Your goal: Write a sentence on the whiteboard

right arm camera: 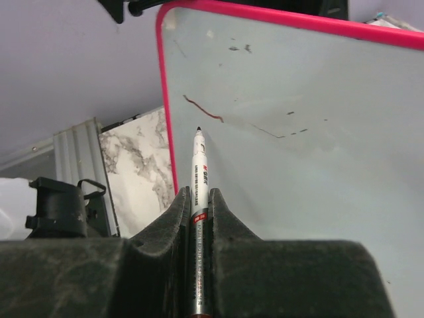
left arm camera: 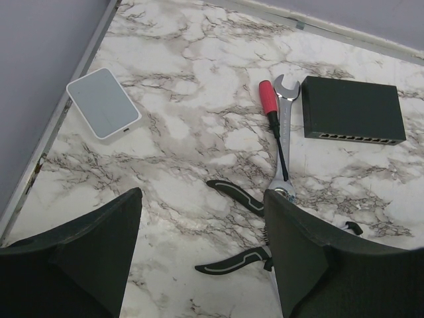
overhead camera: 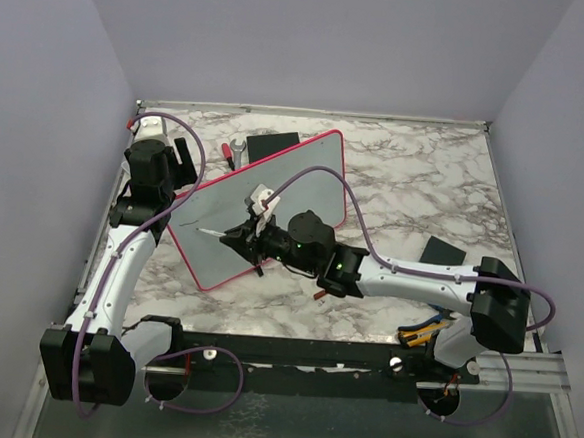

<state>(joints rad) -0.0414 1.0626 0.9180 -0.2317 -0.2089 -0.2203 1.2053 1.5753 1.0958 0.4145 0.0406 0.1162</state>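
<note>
Now | right gripper [right arm camera: 199, 199] clamped on marker [right arm camera: 199, 173] | tip near whiteboard [right arm camera: 298, 132], faint stroke [right arm camera: 202, 108] at 12 o'clock | press lightly, letters even | left gripper [left arm camera: 202, 225] wide, empty

Large rectangular whiteboard [right arm camera: 311, 172]: glossy pale grey-white face, thin pink-red frame. It carries a short dark red squiggle [right arm camera: 203, 109] and a few small dark flecks. Slim plastic marker pen [right arm camera: 199, 179]: white barrel, red lettering, black tip. Flat tabletop [left arm camera: 199, 126]: white marble pattern with grey-brown veining. Small screwdriver [left arm camera: 267, 101]: red handle, black shaft. Open-ended metal wrench [left arm camera: 285, 119]: plain silver. Flat rectangular box [left arm camera: 351, 109]: matt black. Rounded flat pad [left arm camera: 103, 103]: pale grey, white rim. Thin arm cable [overhead camera: 80, 360]: purple.
</note>
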